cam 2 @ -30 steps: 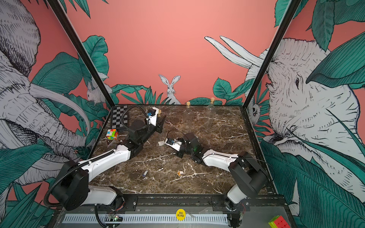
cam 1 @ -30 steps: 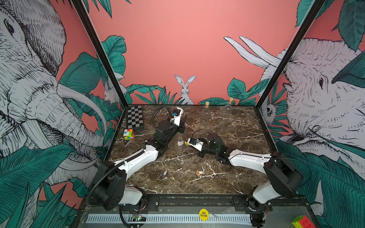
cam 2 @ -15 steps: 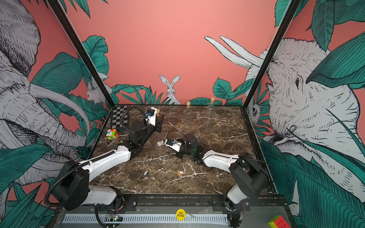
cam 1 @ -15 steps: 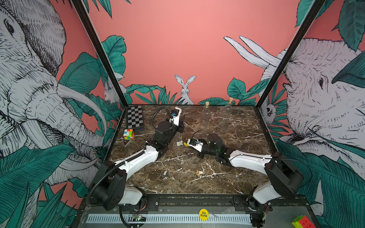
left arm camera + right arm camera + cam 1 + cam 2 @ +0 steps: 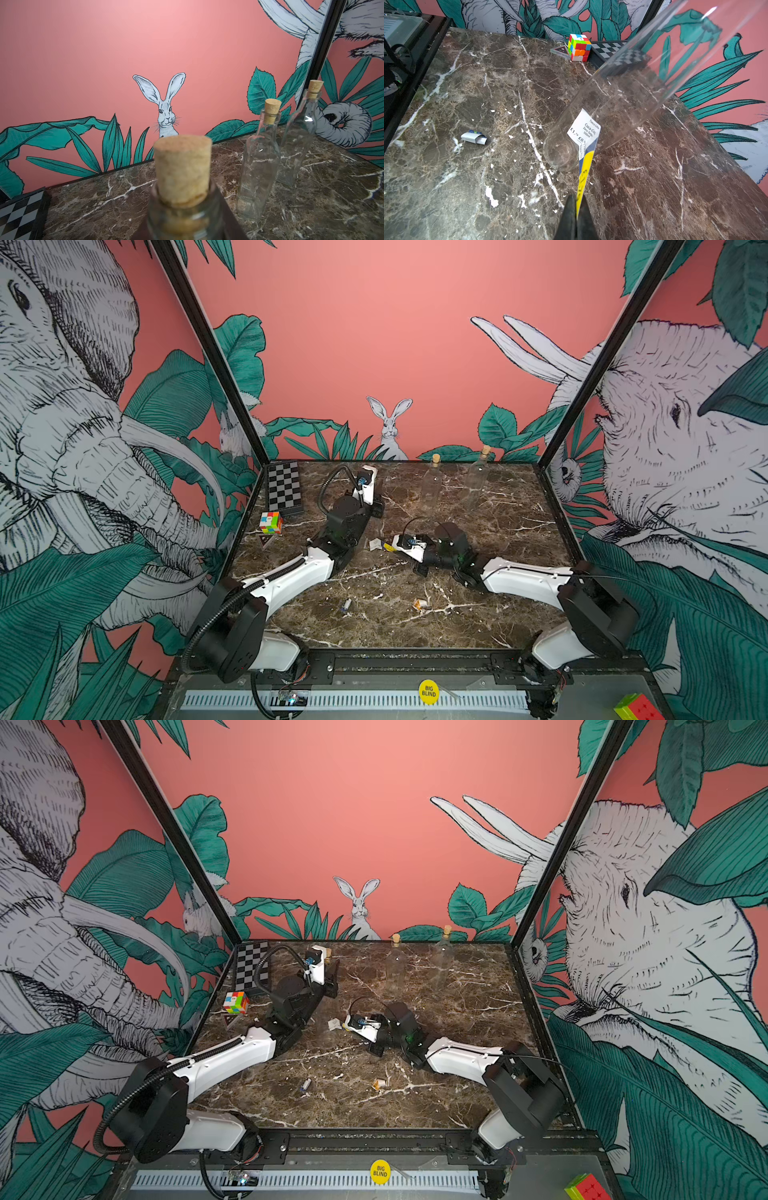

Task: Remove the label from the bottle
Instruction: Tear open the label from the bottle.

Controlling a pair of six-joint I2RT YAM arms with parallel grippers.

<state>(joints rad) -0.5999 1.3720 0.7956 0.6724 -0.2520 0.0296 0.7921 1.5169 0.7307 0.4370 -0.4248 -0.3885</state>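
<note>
**Label half peeled, glue holding**

The price label (image 5: 584, 133) clings near the base of the tilted glass bottle (image 5: 623, 99), base down at the marble table (image 5: 488, 83). My right gripper (image 5: 577, 209) pinches the label's yellow tail tight. My left gripper (image 5: 376, 508) clamps the neck. Hardly any shift this past second, so I judge it needs more pull.

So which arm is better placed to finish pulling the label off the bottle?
Right. The right hand is shut on the yellow end of the label, partly peeled off the bottle. The left hand holds the bottle near its neck, steadying it.
</note>
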